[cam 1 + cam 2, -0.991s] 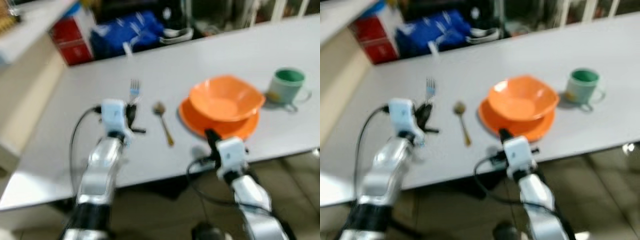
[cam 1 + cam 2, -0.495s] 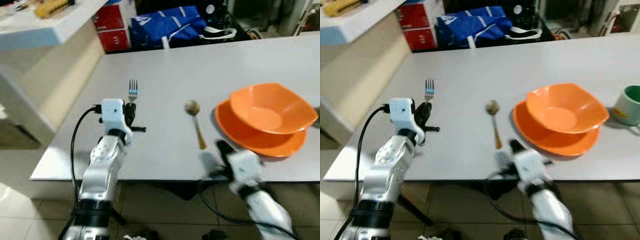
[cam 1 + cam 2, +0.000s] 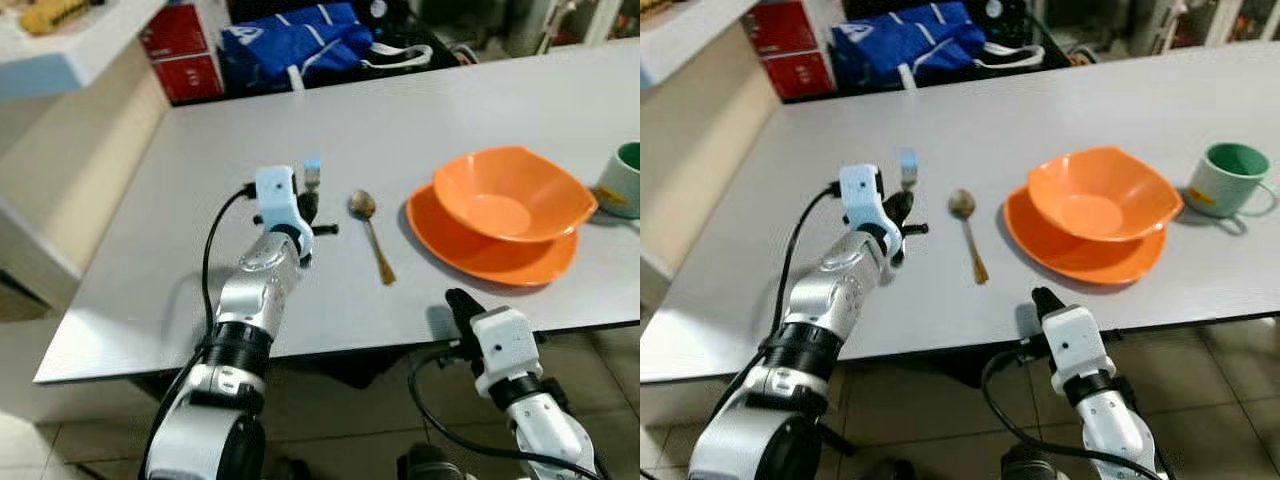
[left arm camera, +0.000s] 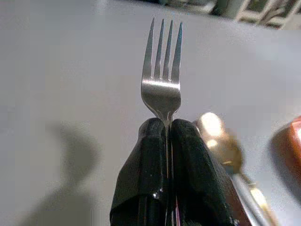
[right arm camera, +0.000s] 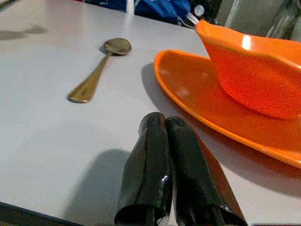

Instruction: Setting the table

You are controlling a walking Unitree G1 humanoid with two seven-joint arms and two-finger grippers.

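Your left gripper (image 4: 167, 136) is clamped on the fork (image 4: 162, 80), held down at the desk (image 3: 200, 180) just left of the gold spoon (image 3: 370, 232). Your right gripper (image 5: 164, 127) has its fingers pressed together, empty, beside the orange plate (image 5: 197, 89) that carries the bowl (image 3: 510, 192).

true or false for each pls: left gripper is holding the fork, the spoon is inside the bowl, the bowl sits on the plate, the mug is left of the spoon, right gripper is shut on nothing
1. The left gripper is holding the fork. True: its fingers are shut on the handle, tines pointing away.
2. The spoon is inside the bowl. False: it lies on the table, beside the plate on the robot's left.
3. The bowl sits on the plate. True.
4. The mug is left of the spoon. False: it stands to the right of the plate, far from the spoon.
5. The right gripper is shut on nothing. True: its fingers are together, near the table edge by the plate.
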